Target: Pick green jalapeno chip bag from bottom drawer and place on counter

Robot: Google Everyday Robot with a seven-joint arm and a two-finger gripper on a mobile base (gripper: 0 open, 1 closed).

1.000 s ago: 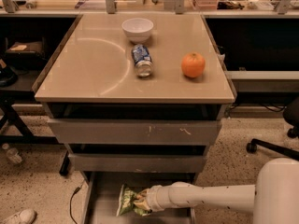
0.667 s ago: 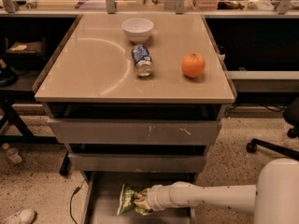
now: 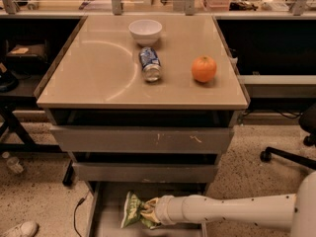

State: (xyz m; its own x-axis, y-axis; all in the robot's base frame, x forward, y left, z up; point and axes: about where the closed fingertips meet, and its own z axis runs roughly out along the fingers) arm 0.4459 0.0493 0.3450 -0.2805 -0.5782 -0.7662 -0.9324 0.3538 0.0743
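Lifting step: gripper point(image 3: 148, 212) at the green jalapeno chip bag point(image 3: 131, 209) in the bottom drawer point(image 3: 106, 216), under the counter point(image 3: 94, 83) front edge; bag held between the fingers; confirm the grasp, draw out past the upper drawers point(image 3: 143, 139), and set down at the front-left corner, away from the can point(image 3: 149, 63).

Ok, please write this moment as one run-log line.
gripper: in bottom drawer, at chip bag | counter: bowl, can, orange, no bag
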